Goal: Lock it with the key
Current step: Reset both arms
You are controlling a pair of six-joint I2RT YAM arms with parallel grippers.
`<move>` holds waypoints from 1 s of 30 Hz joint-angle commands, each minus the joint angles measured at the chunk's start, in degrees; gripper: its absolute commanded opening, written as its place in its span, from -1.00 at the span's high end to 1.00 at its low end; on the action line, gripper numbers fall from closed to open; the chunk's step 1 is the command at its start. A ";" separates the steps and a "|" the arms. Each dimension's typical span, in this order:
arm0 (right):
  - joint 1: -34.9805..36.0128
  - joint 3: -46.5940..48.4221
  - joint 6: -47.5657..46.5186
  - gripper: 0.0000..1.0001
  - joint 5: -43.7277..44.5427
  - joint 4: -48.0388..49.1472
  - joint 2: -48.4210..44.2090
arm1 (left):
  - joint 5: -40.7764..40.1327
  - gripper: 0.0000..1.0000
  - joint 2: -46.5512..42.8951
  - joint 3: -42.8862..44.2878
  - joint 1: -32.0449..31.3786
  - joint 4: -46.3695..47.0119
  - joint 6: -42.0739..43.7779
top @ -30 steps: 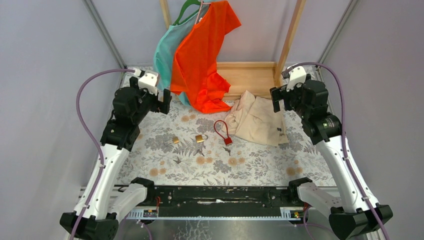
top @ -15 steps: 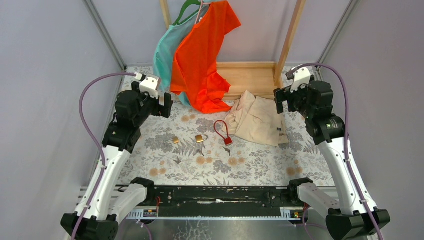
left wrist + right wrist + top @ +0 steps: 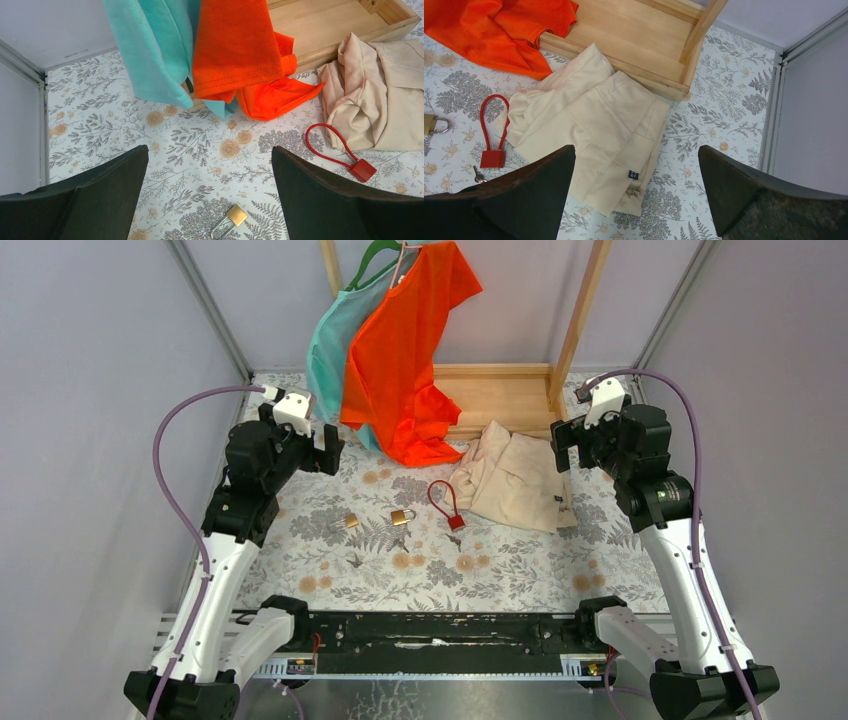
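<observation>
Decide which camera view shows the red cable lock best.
Right wrist: the red cable lock lies whole and large, with loop and body both clear. The left wrist view also shows it whole, but off toward the frame's right edge. The top view shows it whole but small.

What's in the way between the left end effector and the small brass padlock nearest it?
Nothing visible. The left end effector hangs open in the air, and the brass padlock lies on the floral tablecloth below it. The orange shirt hangs farther back, off that path.
</observation>
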 commanded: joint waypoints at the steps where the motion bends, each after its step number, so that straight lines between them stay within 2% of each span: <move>1: -0.56 1.61 -0.06 -0.98 -1.91 1.04 -1.02 | 0.93 -1.00 -0.97 1.02 0.76 0.80 -0.63; 30: -1.42 1.31 0.42 -0.98 -4.10 0.77 -0.92 | 0.97 -1.00 -1.10 0.52 1.04 0.80 -0.44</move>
